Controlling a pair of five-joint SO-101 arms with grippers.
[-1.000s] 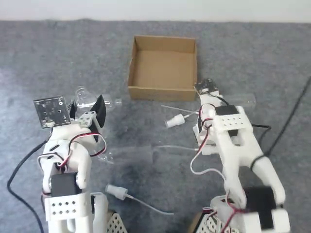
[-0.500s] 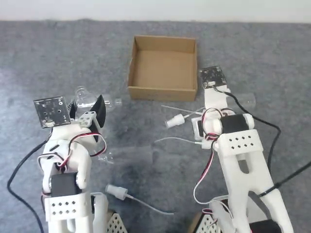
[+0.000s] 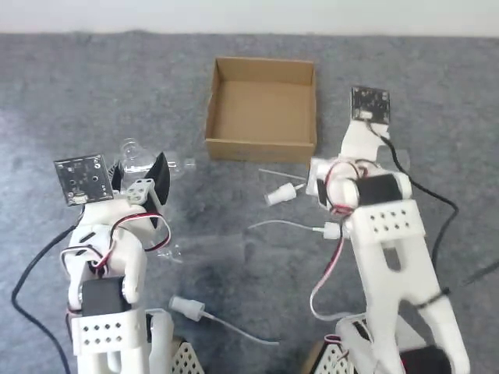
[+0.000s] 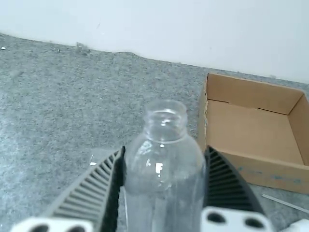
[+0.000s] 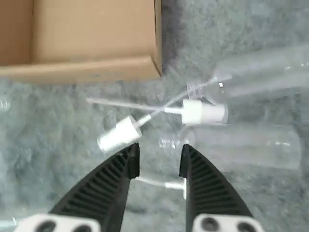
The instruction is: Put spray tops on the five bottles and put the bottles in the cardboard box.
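Grey, carpet-like fabric covers the counter (image 3: 93,86), which ends at a white wall (image 3: 249,15). The cardboard box (image 3: 261,146) sits open-topped near the far middle. The left hand (image 4: 164,157) is clamped around a clear bottle (image 4: 165,121) with round shoulders and an open mouth, off to the left of the box. The right hand (image 5: 159,150) hangs with its fingers narrowly parted, gripping nothing, over the counter near the box's near right corner. Just past its tips lie two white spray tops (image 5: 118,135), their thin tubes crossing, beside two clear lying bottles (image 5: 246,145).
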